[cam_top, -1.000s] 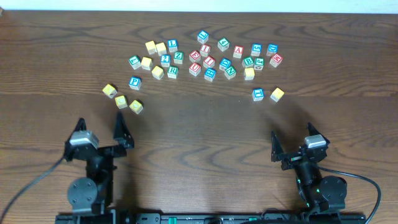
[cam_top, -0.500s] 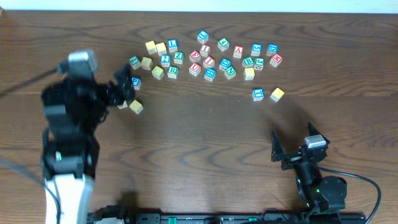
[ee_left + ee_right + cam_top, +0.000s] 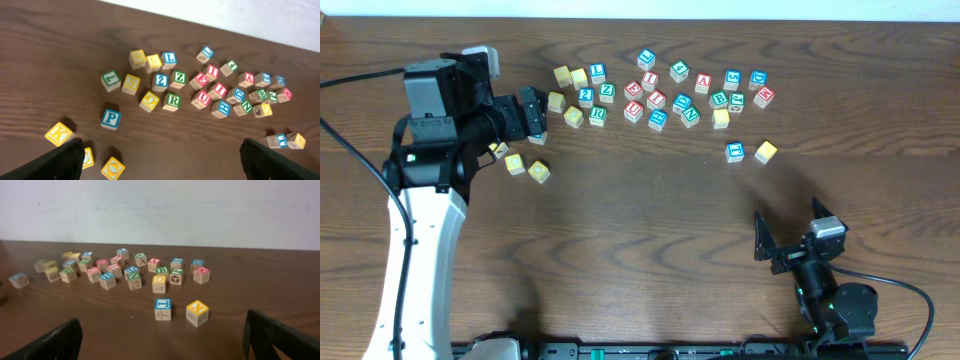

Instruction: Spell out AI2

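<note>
on the brown table [image 3: 640, 220] the a cube [image 3: 703, 82], i cube [image 3: 650, 80] and 2 cube [image 3: 586, 96] sit in the far pile, look light and hard, best pinched on flat sides; left gripper [image 3: 534, 115] and right gripper [image 3: 788, 212] gape empty.

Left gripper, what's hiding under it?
The blue P cube and a green-lettered cube sit below the open left gripper; overhead, it mostly covers them.

Wide bare table [image 3: 640, 220] between cube cluster [image 3: 657, 98] and right gripper [image 3: 789, 229]: free passage. Two stray cubes [image 3: 735, 152] stand in that lane, right side. Three yellow cubes [image 3: 515, 164] crowd left side beside left gripper [image 3: 535, 115]. Cluster middle packed tight, cubes touching, narrow gaps only. Near edge reachable.
</note>
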{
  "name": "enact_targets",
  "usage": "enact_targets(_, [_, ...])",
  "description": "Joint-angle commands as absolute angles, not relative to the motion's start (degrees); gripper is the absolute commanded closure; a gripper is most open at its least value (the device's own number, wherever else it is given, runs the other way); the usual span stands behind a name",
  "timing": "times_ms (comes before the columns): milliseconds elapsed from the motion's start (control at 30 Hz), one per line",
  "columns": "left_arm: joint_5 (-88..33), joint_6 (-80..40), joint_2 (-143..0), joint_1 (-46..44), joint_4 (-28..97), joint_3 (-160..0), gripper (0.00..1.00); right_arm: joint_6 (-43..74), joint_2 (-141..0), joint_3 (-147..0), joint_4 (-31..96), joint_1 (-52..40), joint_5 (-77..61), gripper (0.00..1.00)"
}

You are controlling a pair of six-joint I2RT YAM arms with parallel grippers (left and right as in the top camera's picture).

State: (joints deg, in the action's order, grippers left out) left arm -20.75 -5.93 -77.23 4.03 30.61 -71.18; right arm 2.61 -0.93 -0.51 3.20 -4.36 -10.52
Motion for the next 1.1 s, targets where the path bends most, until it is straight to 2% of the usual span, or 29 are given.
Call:
enact_targets(0, [-21.6, -5.0, -78.8, 4.1, 32.4, -72.8, 0.02, 5.6, -2.5, -1.9, 3.2, -4.2, -11.2, 0.01])
enact_targets(233, [-21.4, -5.0, -80.7, 4.1, 34.7, -72.7, 0.02, 5.0, -13.1, -11.8, 3.2, -4.1, -11.3, 0.01])
enact_targets(600, [-21.4, -5.0, -80.8, 4.1, 34.2, -72.7, 0.02, 5.1, -43.5, -38.0, 6.2, -4.1, -13.1, 0.01])
enact_targets(800, [-21.4, -5.0, -80.8, 4.1, 34.2, -72.7, 0.02, 2.1, -60.8, -57.5, 17.1, -4.2, -18.4, 0.01])
enact_targets(1067, [-21.4, -5.0, -80.8, 4.1, 34.2, -72.7, 0.02, -5.4, -83.2, -87.6, 39.9, -4.2, -21.9, 0.01])
